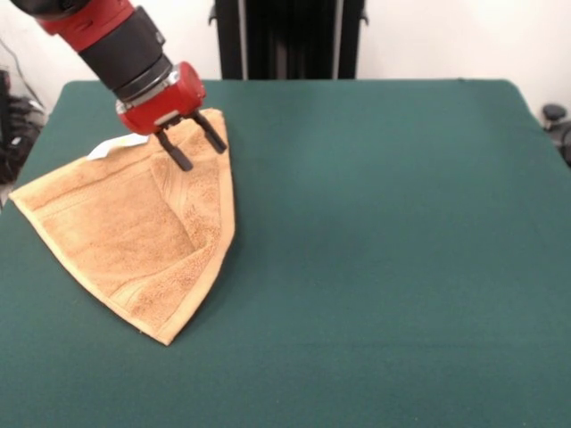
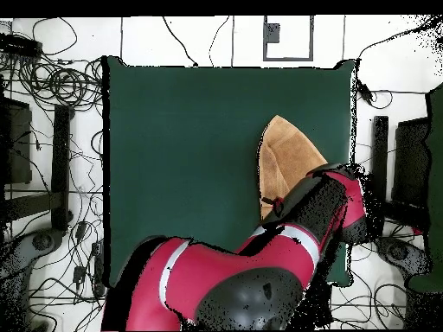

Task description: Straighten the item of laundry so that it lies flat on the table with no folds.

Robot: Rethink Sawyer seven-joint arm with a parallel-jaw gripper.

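The towel (image 1: 134,236) lies near one side of the big green table (image 1: 384,267). It is golden-tan and fuzzy. It is not flat. One part is folded over the rest, so it looks like a triangle with a point toward the near edge of the table. A woven band runs along its edges. You can see a fold line going down the middle, where the top flap ends. A small white tag (image 1: 114,146) sticks out from the far left edge of the towel, lying on the green cloth.

The red and black arm (image 1: 116,40) comes down from above at a slant. Its gripper (image 1: 194,144) is right over the far corner of the towel. The two black fingers (image 1: 177,154) are spread apart, with a gap between them. Nothing is between them. Their tips are down at the towel's top edge, but I cannot tell if they touch it or hang just above it.

From above, the arm (image 2: 242,285) is very big and covers a lot of the table (image 2: 190,138). The towel (image 2: 285,160) peeks out beyond it, close to one side of the table. Its rounded tip points away from the robot. The gripper's dark fingers show over the towel in this view.

Most of the table is bare green. Black cables (image 2: 52,82) lie on the floor around it.
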